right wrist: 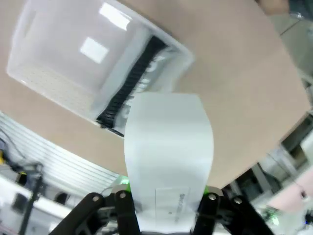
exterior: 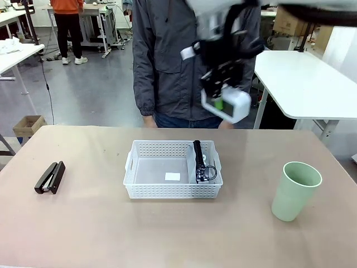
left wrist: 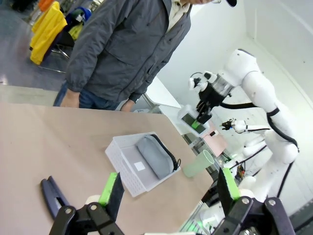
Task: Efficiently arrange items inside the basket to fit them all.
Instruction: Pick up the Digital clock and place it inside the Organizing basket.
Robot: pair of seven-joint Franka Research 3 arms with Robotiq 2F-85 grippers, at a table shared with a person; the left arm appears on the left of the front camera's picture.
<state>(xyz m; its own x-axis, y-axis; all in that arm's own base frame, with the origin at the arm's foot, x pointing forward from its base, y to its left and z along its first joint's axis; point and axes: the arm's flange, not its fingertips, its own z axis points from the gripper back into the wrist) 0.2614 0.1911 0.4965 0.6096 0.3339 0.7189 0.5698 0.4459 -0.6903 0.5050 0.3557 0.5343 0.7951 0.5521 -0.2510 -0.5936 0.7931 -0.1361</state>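
Observation:
The white basket (exterior: 146, 167) sits mid-table. A grey zippered pouch stands on its side against the basket's right wall, black zipper along its top edge. My right gripper (exterior: 221, 94) hangs high above the basket's far right corner, shut on the small white box (exterior: 230, 105). In the right wrist view the box (right wrist: 168, 147) sits between the fingers above the basket (right wrist: 63, 58) and pouch (right wrist: 129, 85). The black stapler (exterior: 50, 177) lies at table left, and the pale-green cup (exterior: 294, 190) stands at right. My left gripper (left wrist: 168, 191) is open, above the table near the stapler (left wrist: 53, 194).
A person in a grey jacket (exterior: 167, 61) stands at the far edge, hands low near the table rim. A white label (exterior: 173, 176) lies on the basket floor. Bare tabletop lies between the basket and the cup, and a white side table (exterior: 307, 84) stands at back right.

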